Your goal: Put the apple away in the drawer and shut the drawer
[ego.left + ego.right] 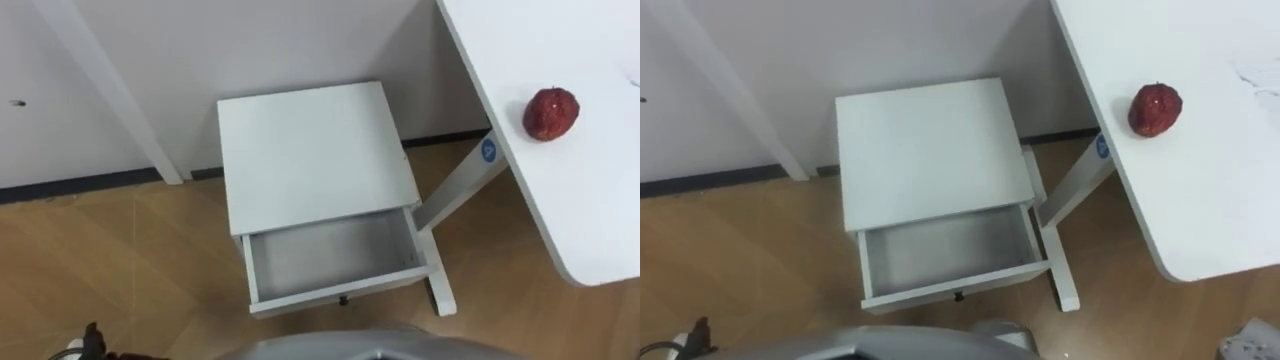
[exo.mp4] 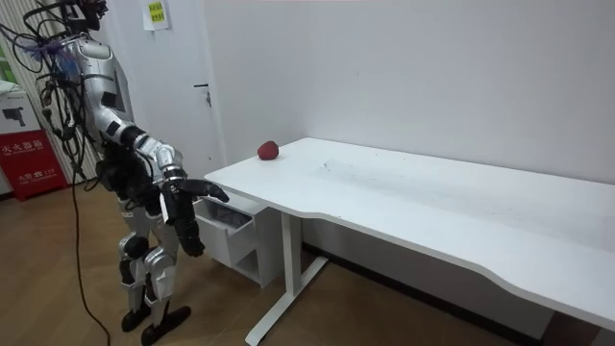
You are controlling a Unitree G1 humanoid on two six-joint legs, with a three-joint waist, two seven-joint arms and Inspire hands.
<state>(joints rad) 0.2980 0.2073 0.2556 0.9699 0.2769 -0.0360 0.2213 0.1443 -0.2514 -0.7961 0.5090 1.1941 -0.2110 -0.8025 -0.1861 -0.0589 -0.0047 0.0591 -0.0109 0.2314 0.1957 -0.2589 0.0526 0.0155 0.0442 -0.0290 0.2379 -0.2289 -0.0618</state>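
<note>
A red apple lies on the white table near its left edge, to the right of the cabinet and apart from both hands. The small white cabinet stands against the wall, and its drawer is pulled out toward me with nothing inside. A dark knob sits on the drawer front. In the room view I stand facing the drawer. My left hand reaches forward short of it and to its left, with straight fingers. My right hand hangs lower with relaxed fingers and holds nothing.
The table leg and its foot stand right beside the cabinet's right side. A slanted white post runs down to the floor left of the cabinet. A door and a red box are behind me.
</note>
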